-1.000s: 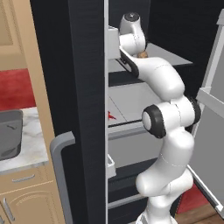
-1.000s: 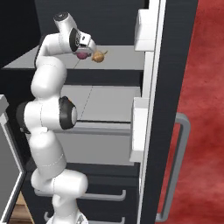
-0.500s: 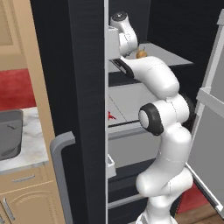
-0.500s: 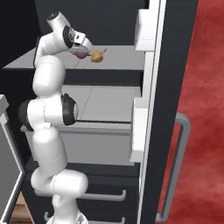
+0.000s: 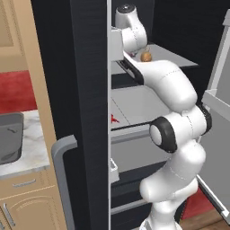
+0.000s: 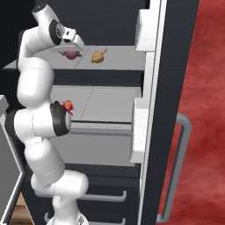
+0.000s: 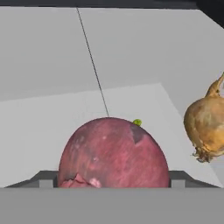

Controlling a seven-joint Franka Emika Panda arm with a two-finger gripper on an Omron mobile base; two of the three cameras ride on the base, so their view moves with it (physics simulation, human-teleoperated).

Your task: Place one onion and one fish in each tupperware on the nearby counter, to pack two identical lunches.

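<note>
I have the arm reaching into the open fridge, whose dark door stands at the right of the right base view and whose grey handle runs down its outer face; at the left of the left base view a marble counter carries a dark grey tupperware at its left edge, well apart from the fridge.

The upper shelf is pale grey and flat; the gripper sits over its left part, and in the left base view the wrist is at the top of the door gap.

The purplish-red onion is held just above that upper shelf, directly beneath the hand; in the hand view it lies between the finger tips, which stand at either side of its base; the jaws are set wide around the bulb.

The yellow-brown onion lies on the same shelf just beside the red one, nearer the shelf's middle, apart from it, its stem tip raised; from the left base view it shows behind the forearm.

On the lower shelf one red-orange fish lies near the front left corner, partly behind the elbow joint; in the left base view its red tail shows at the shelf's left edge, beside the door edge.
</note>
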